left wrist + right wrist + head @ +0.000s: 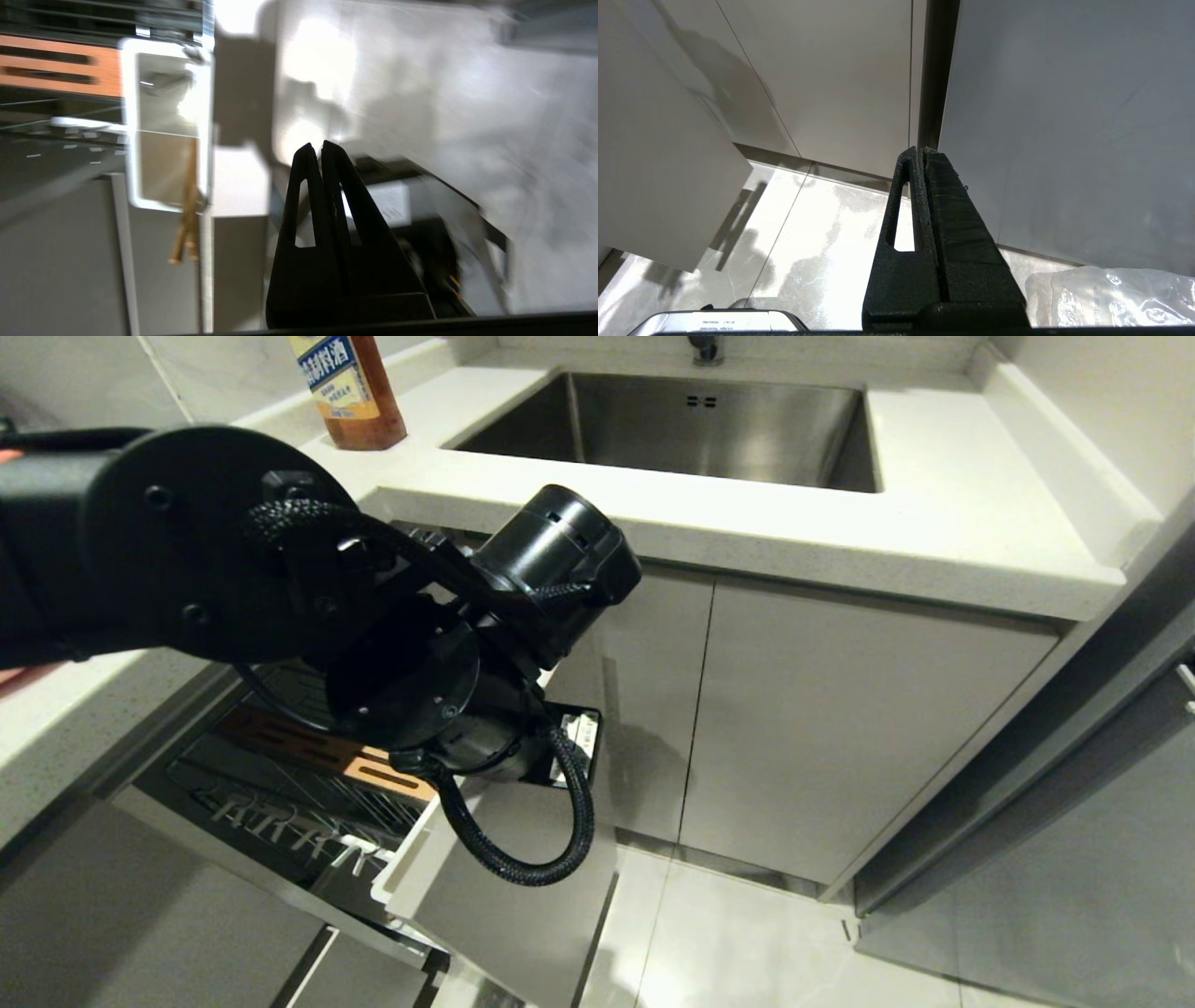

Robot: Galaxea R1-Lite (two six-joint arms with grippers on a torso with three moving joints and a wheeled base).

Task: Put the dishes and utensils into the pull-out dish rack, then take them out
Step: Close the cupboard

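Left wrist view: left claw (321, 148) closed, empty, near the utensil cup (131, 121) holding chopsticks (189, 205). Right claw (920, 151) closed, empty.

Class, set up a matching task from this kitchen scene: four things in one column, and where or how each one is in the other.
1. chopsticks
2. left gripper
3. bottle
4. right gripper

A. on the counter left of the sink
B. shut, empty, beside the rack
C. in the white utensil cup
D. shut, pointing at the cabinet fronts above the floor

Pairs: 1-C, 2-B, 3-A, 4-D
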